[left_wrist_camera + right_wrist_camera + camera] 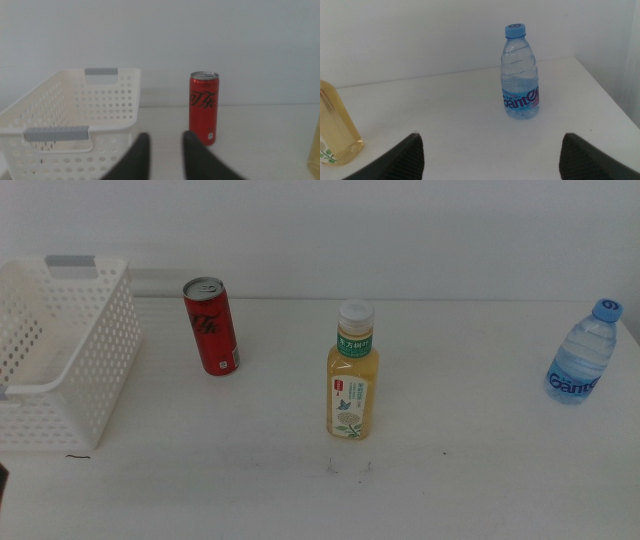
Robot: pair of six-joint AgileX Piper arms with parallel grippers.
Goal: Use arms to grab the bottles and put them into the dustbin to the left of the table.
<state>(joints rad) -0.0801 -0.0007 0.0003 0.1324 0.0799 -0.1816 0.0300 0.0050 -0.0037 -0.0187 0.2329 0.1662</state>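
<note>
Two bottles and a can stand upright on the white table [480, 470] in the middle view, long axes vertical and tops up. Taking the yellow-drink bottle [352, 375] as the landmark, the slim red can [211, 327] stands well apart to its left and a little farther back, and the small water bottle [585, 354] stands well apart to its right, near the table's right edge. The white dustbin [95, 370] sits left of the can, at the far left, its open mouth up. Only a dark tip of the left gripper shows in this view, at the left edge

From the left wrist, the left gripper [165, 150] has its fingers [137, 157] held a narrow gap apart, gripping nothing. The can [203, 108] stands upright ahead of them, just beside the dustbin [75, 110], not touching it

From the right wrist, the right gripper [490, 155] has its fingers [402, 157] spread wide and empty. The water bottle [520, 75] stands upright ahead, blue cap up, well apart from the yellow-drink bottle [335, 125] at the picture's edge
</note>
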